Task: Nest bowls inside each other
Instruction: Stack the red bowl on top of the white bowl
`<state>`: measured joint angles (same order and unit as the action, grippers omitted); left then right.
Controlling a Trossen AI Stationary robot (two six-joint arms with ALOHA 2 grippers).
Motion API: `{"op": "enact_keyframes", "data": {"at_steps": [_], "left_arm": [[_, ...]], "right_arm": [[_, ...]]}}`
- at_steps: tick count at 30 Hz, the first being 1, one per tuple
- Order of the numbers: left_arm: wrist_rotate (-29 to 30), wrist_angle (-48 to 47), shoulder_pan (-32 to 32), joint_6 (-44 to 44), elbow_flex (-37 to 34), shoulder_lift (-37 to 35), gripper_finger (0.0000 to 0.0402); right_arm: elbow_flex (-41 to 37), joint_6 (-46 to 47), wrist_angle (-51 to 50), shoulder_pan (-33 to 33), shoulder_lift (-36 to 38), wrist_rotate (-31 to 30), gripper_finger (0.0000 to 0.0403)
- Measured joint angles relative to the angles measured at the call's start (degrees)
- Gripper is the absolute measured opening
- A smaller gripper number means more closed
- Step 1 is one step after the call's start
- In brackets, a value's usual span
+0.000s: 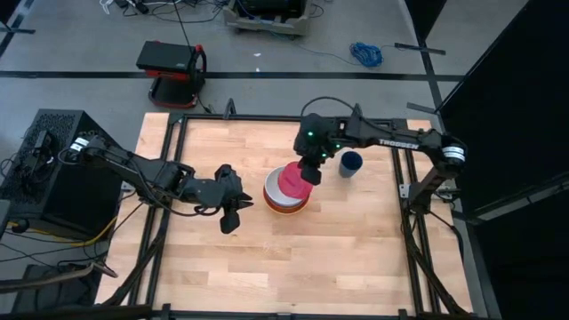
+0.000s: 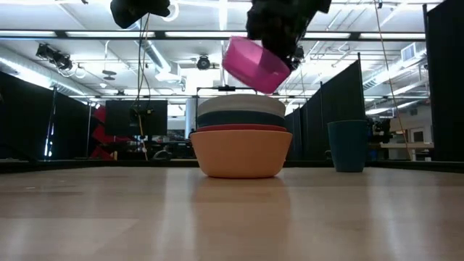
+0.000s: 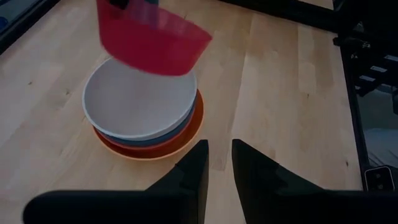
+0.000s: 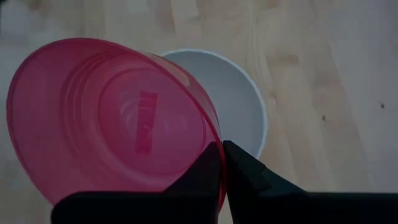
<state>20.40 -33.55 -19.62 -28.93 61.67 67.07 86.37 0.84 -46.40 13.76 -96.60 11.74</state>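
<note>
Four bowls stand nested at the table's middle: orange (image 2: 239, 154) at the bottom, then red-orange (image 2: 239, 128), teal (image 2: 239, 119) and white (image 3: 137, 102) on top. A magenta-pink bowl (image 2: 254, 64) hangs tilted just above the stack, with my right gripper (image 4: 222, 149) shut on it. The small dark blue cup (image 1: 350, 164) stands upright on the table, to the stack's right. My left gripper (image 3: 219, 165) hovers left of the stack, with a narrow gap between its fingers and nothing in it. My right gripper pinches the pink bowl's rim (image 4: 214, 134), one finger inside the bowl and one outside. The fingers slant down from the table's far right. The bowl is lifted clear above the white bowl, tilted, with its mouth turned up toward the gripper.
Dark metal rails (image 1: 169, 151) frame the wooden table on its left, far and right sides. A red and black device (image 1: 173, 69) sits on the floor beyond the far edge. Bare wood (image 1: 293, 267) lies between the stack and the near edge.
</note>
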Motion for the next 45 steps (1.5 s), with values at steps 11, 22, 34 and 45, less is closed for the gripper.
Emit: {"op": "enact_keyframes", "data": {"at_steps": [11,22,34,45], "left_arm": [[0.0,0.1,0.0,0.2,0.0,0.0,0.0058],[0.0,0.1,0.0,0.9,0.0,0.0,0.0058],[0.0,0.1,0.0,1.6,0.0,0.0,0.0058],[0.0,0.1,0.0,1.6,0.0,0.0,0.0058]], "right_arm": [[0.0,-1.6,0.5,0.2,-4.8,-0.3,0.0000],[-0.1,-2.7,-0.9,0.2,-6.1,-2.4,0.0000],[-0.2,-4.0,-1.2,0.3,-6.8,-2.9,0.0000],[-0.2,-4.4,-0.6,0.3,-6.8,-2.9,0.0037]]}}
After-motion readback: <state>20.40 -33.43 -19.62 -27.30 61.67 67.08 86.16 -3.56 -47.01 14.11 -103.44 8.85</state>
